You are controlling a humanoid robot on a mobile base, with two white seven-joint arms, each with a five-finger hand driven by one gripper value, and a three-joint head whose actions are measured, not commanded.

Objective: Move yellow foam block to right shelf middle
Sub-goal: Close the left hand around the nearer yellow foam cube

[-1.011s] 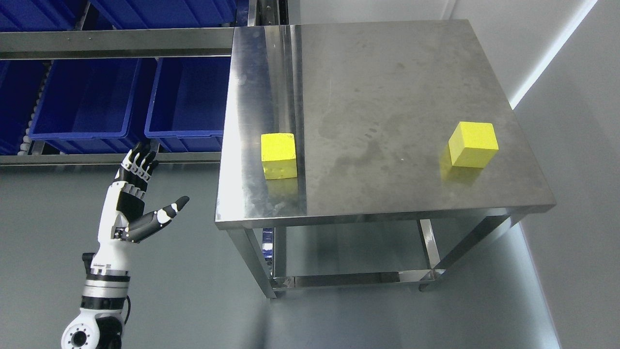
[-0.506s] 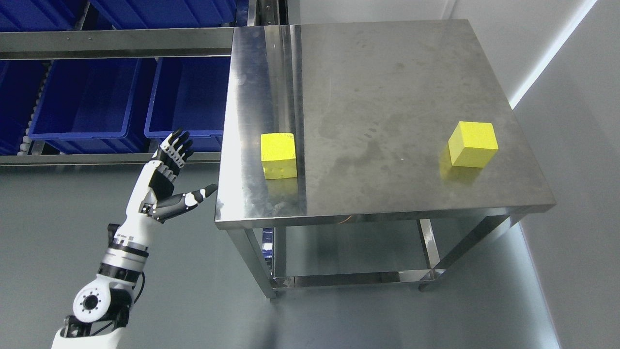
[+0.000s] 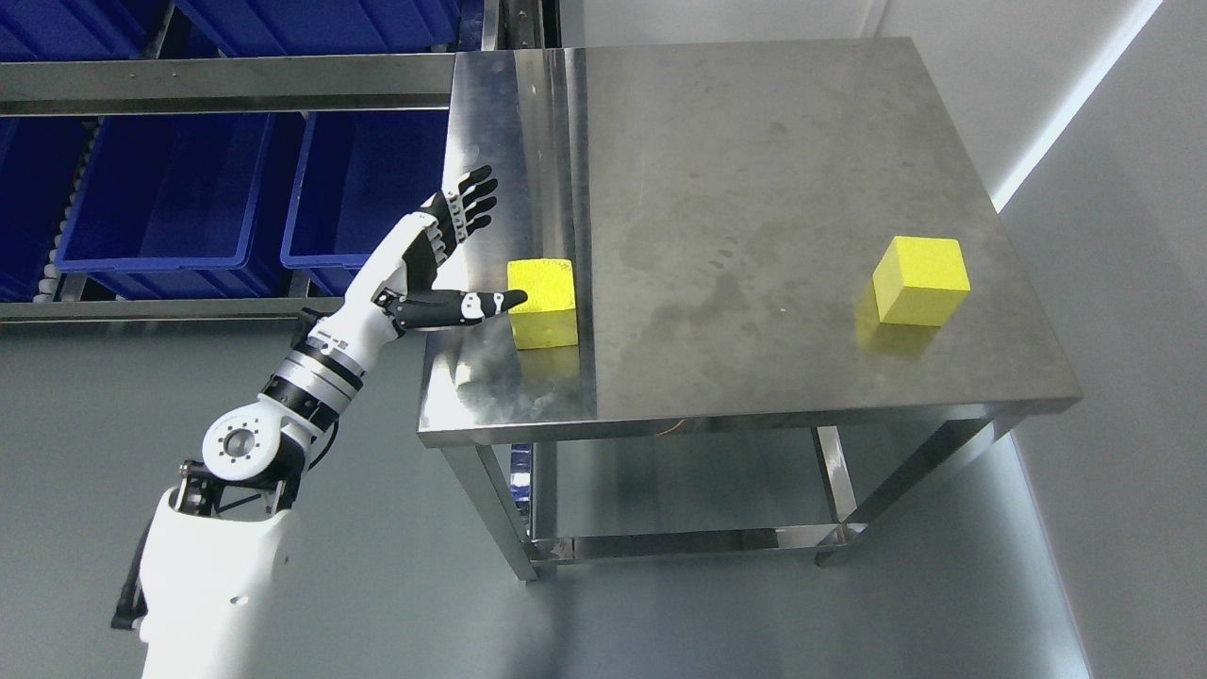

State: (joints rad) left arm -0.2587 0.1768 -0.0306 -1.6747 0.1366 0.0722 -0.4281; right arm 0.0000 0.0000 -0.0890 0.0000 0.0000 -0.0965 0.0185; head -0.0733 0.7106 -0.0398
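Reaching over the left edge of the steel counter, the left hand is spread wide and holds nothing. Its thumb tip overlaps in view the left part of the nearer yellow foam block, which lies immediately right of the palm. A second yellow block sits far right. Blue bins stand left.

No text, label, brand, number or sign can be read on anything in view.
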